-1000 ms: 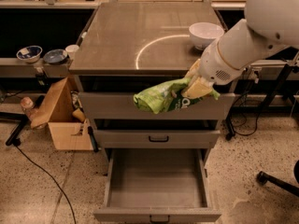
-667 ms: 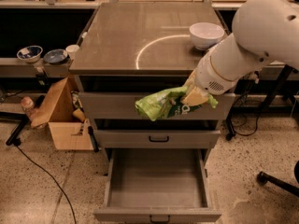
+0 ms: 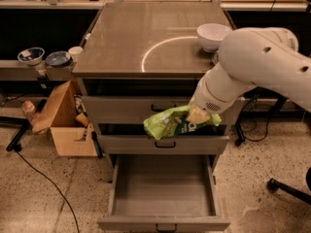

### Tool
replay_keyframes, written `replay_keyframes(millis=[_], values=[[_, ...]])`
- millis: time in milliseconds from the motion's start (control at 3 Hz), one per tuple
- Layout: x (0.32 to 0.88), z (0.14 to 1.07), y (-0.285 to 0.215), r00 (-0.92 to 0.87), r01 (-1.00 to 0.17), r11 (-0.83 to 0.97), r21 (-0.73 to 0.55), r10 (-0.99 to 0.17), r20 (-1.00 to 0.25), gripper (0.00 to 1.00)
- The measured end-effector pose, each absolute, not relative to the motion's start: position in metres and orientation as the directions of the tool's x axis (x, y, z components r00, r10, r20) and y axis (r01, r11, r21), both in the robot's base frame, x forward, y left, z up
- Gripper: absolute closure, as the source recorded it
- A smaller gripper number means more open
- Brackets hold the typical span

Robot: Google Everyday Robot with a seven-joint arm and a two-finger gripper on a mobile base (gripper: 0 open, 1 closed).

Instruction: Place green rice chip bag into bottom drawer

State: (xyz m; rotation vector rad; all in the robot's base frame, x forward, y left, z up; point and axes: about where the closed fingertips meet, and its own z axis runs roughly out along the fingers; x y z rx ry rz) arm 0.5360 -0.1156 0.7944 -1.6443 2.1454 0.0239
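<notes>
The green rice chip bag [image 3: 171, 122] is a crumpled bright-green foil bag hanging in the air in front of the two upper drawers. My gripper [image 3: 197, 115] is shut on the bag's right end, and my white arm reaches in from the right. The bottom drawer [image 3: 163, 183] is pulled open below, with a plain grey empty interior and a small dark handle on its front. The bag hangs above the drawer's back part.
A white bowl [image 3: 212, 35] stands on the cabinet top [image 3: 146, 38] at the right. An open cardboard box [image 3: 65, 118] sits on the floor to the left. Small bowls [image 3: 31, 55] rest on a shelf at far left. A chair base [image 3: 286, 188] is at the right.
My arm and the bag have moved down, from in front of the top drawer to the gap between the two upper drawers. The bottom drawer has stayed open.
</notes>
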Motion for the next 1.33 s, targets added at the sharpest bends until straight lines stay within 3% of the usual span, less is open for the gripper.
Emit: replay_keyframes(millis=[1333], values=[[0.527,0.731,-0.107,-0.284,-0.916,0.357,-0.183,-0.899,-0.333,1.00]])
